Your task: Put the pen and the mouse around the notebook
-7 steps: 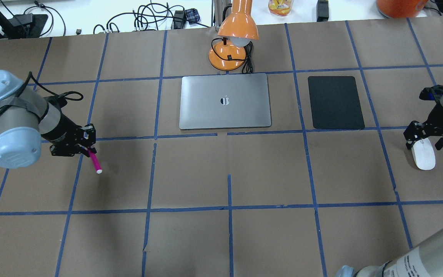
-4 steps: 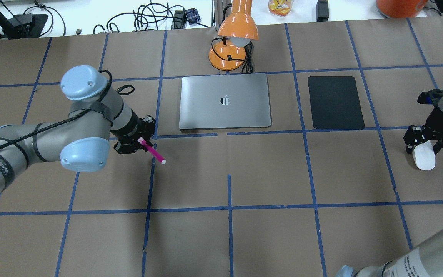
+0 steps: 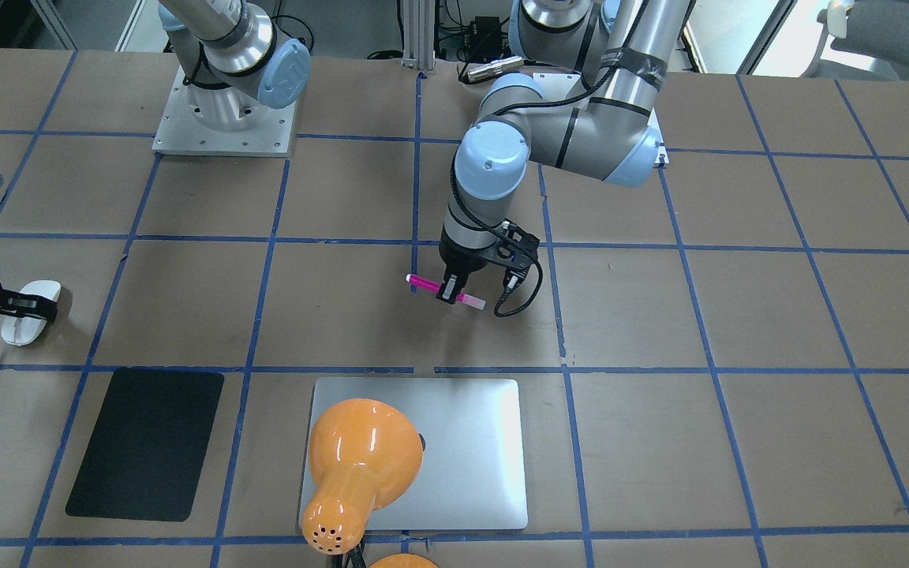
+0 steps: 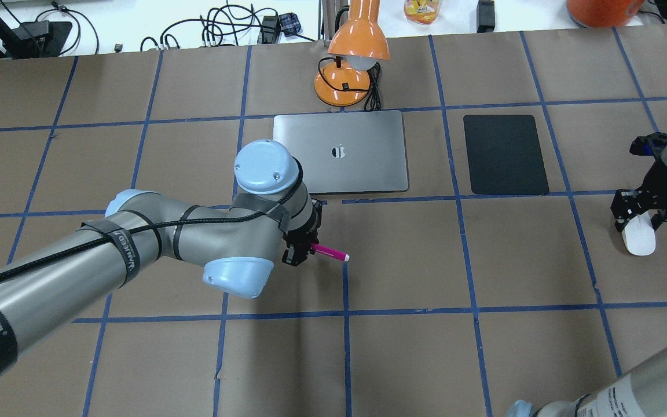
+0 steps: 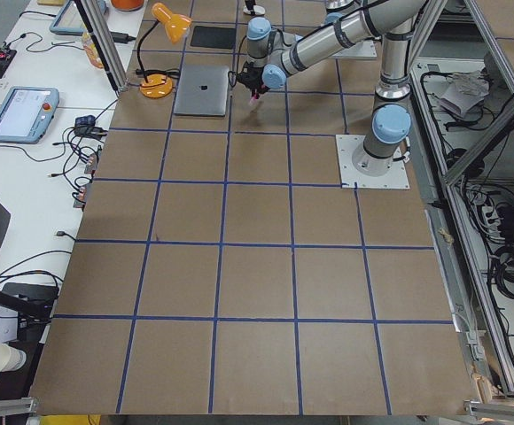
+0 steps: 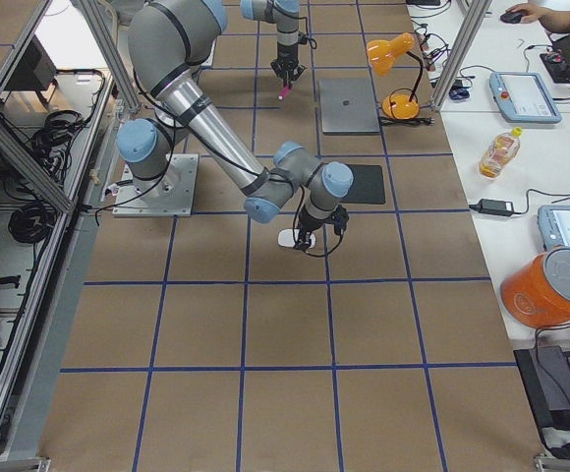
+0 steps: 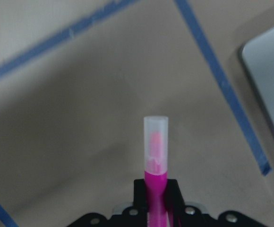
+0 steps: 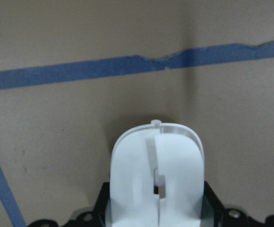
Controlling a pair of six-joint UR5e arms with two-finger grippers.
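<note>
My left gripper (image 4: 308,250) is shut on the magenta pen (image 4: 330,253), which lies nearly level with its pale cap (image 7: 155,137) pointing away from the wrist. It hangs over the table just in front of the near edge of the silver notebook (image 4: 339,152). In the front-facing view the pen (image 3: 425,282) crosses the left gripper (image 3: 450,294). At the far right, my right gripper (image 4: 638,223) is shut on the white mouse (image 4: 640,239). The mouse (image 8: 158,179) fills the space between the jaws in the right wrist view.
A black mat (image 4: 505,154) lies to the right of the notebook, between it and the mouse. An orange desk lamp (image 4: 350,68) stands behind the notebook, and its shade hides part of the notebook (image 3: 470,457) in the front-facing view. Blue tape lines grid the brown table.
My left arm has swung right with the pen, from the far left of the table to just in front of the notebook. The right gripper has hardly moved and has just closed on the mouse.
</note>
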